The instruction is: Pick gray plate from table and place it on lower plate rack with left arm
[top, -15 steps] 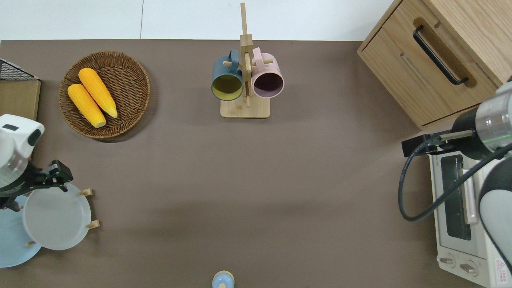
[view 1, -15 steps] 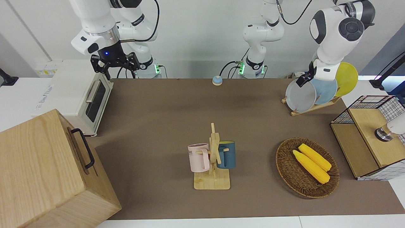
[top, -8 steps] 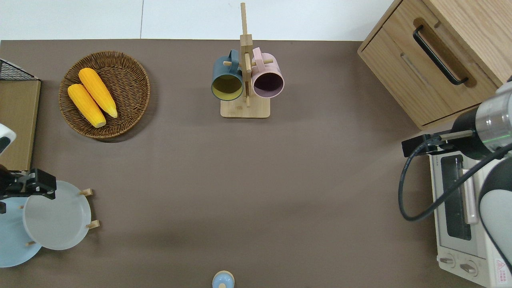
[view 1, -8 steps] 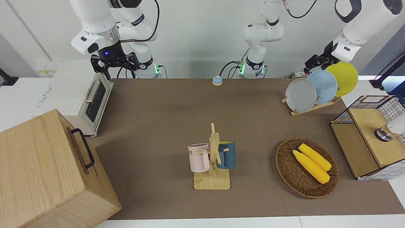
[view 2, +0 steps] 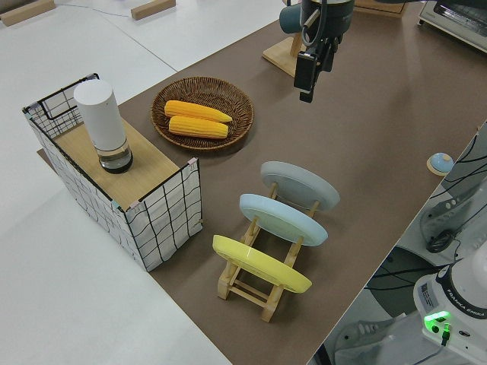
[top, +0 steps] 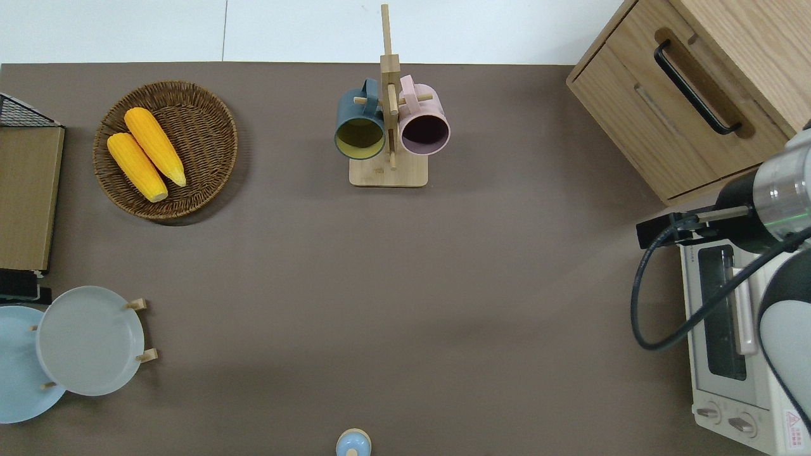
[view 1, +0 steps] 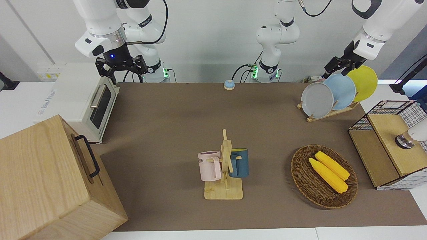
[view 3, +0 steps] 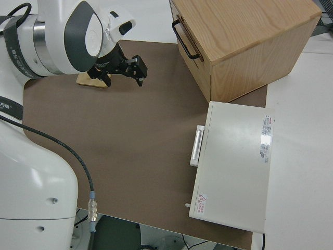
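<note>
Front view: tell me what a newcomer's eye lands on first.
Probably the row of three plates standing in the wooden rack at the left arm's end of the table: the gray plate, the light blue plate and the yellow plate, with the left gripper up above them. Next, the two yellow corn cobs in the wicker basket, farther from the robots than the rack.

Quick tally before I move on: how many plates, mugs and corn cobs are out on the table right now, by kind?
Plates: 3, all on the rack: gray, light blue, yellow
Mugs: 2, on the mug stand: pink, dark blue
Corn cobs: 2, in the basket
Total: 7
</note>
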